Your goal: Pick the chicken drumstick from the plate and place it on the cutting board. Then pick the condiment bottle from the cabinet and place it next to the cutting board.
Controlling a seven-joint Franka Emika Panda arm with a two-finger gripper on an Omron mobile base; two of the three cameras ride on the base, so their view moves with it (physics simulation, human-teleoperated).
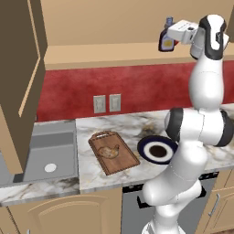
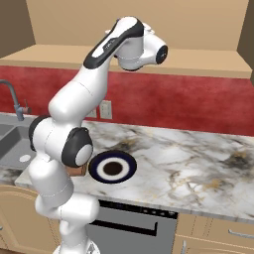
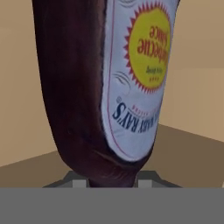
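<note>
Marble counter (image 1: 123, 125) and red backsplash sit below you; up on the cabinet (image 1: 114, 54) shelf, your end effector (image 1: 176, 36) is clenched on the condiment bottle (image 1: 166, 41), which looks upside down in the hand view because of the hand's roll. The chicken drumstick (image 1: 110, 151) already lies on the cutting board (image 1: 113, 152), so the plate (image 1: 156, 150) just beside it is bare. You'll likely want to set the bottle near the board; mind the open brown cabinet door (image 1: 20, 68) and the sink (image 1: 50, 153) on that side.
</note>
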